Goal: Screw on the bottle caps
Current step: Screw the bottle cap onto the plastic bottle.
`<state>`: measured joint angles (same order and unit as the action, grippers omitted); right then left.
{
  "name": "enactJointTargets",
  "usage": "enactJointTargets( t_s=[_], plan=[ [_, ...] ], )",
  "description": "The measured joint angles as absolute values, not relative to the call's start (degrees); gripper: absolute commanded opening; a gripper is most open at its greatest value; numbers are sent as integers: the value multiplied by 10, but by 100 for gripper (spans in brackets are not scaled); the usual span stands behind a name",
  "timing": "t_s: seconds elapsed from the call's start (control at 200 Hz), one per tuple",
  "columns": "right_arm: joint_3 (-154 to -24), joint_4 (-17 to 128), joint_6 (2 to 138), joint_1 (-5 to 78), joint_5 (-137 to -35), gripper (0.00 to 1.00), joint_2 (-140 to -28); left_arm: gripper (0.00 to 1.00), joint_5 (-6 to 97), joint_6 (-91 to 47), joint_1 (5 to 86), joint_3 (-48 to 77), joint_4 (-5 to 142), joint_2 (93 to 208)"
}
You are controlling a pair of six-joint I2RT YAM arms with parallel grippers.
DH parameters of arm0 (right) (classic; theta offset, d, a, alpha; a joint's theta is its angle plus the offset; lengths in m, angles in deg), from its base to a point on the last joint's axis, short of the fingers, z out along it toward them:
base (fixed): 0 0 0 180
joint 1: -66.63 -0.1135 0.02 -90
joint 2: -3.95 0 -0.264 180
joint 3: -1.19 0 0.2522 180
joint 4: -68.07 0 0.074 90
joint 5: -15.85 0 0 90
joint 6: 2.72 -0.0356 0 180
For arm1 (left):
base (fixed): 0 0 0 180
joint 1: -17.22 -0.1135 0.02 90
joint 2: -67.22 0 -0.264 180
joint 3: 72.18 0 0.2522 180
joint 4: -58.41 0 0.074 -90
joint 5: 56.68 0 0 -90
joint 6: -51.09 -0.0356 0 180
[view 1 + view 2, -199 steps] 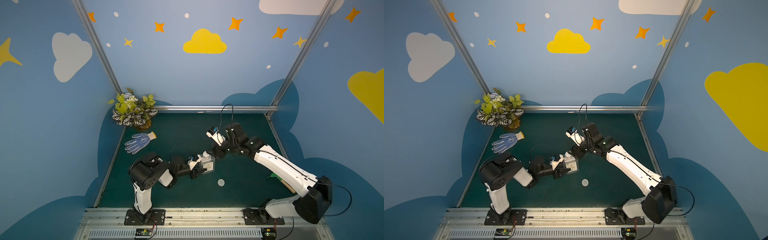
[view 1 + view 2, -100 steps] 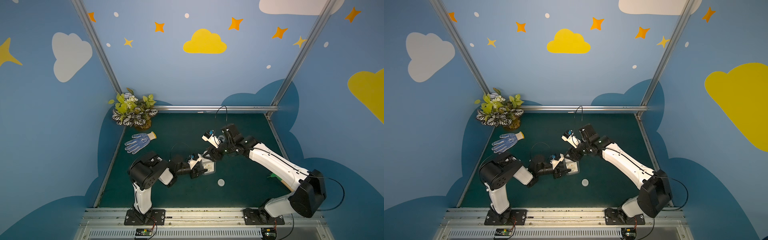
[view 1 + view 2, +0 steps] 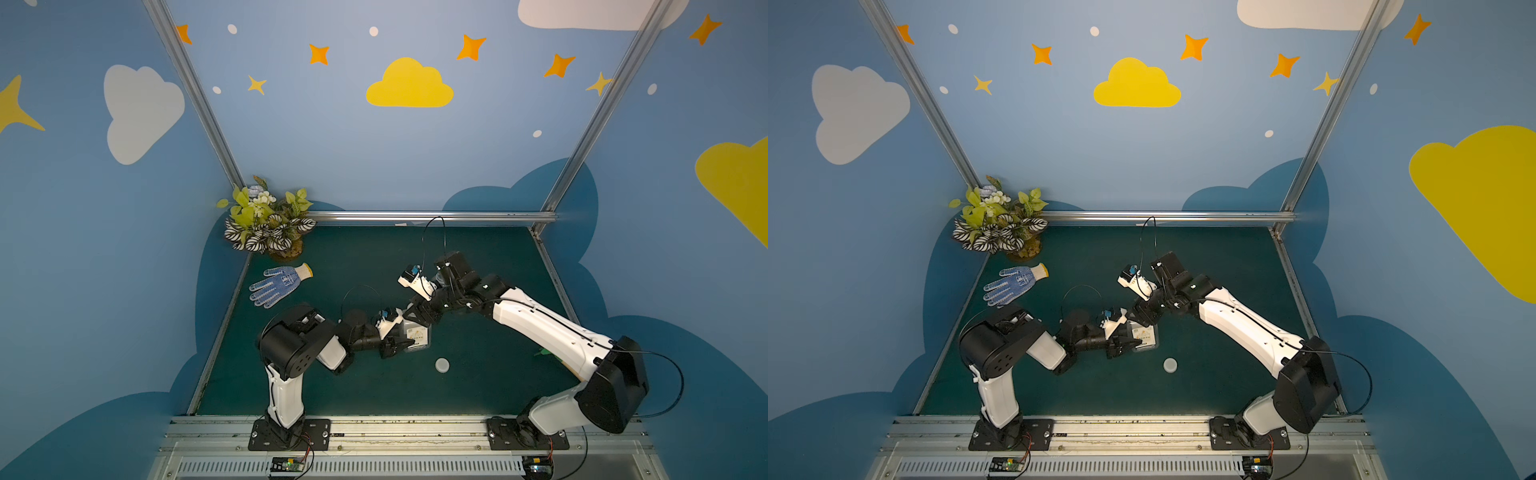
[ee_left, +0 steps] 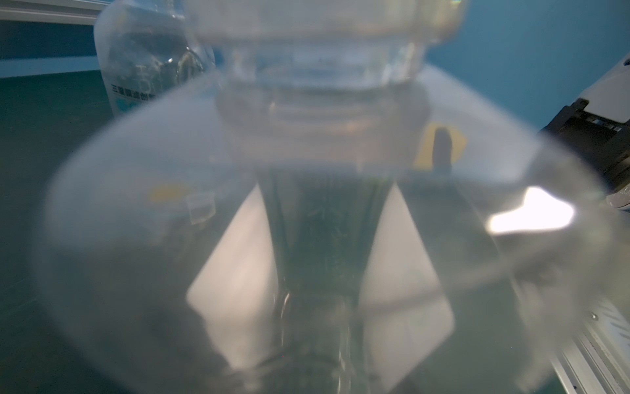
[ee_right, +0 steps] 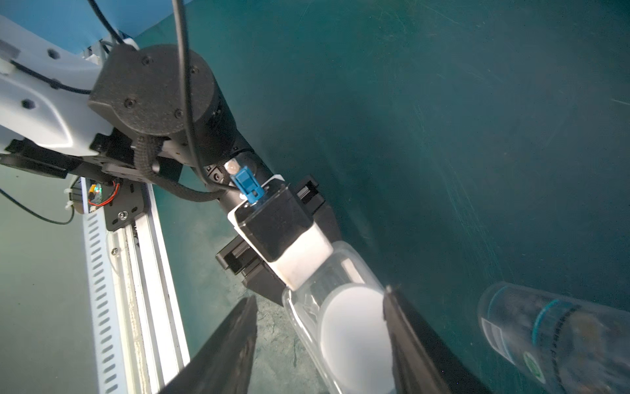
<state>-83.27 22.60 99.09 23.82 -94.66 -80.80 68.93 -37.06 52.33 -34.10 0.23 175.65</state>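
Right gripper [image 3: 419,314] has dropped onto the flat bottle [image 3: 417,335], which the left gripper [image 3: 401,339] clamps. Right jaws sit open astride the cap [image 5: 354,337] on its neck, with a gap on one side. I'd centre, squeeze evenly, then twist. Spare cap [image 3: 442,365] lies near the bottle.

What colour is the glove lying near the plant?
The glove is blue-dotted white with a cream cuff, clearest in a top view.
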Motion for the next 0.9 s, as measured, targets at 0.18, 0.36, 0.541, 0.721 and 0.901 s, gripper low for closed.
enactJointTargets(
  t_s=[0.18,0.36,0.541,0.721,0.901],
  plan=[
    [-819,233,989,238,-912,67,-808,2,690,-371,522,-341,1,1757],
    [-811,235,986,238,-895,66,-808,2,690,-371,521,-341,1,1757],
    [-810,238,982,240,-896,63,-808,2,690,-371,521,-341,1,1757],
    [-810,247,976,240,-902,62,-808,2,690,-371,521,-341,1,1757],
    [-810,250,975,240,-904,54,-815,2,692,-370,521,-341,1,1757]
  ],
)
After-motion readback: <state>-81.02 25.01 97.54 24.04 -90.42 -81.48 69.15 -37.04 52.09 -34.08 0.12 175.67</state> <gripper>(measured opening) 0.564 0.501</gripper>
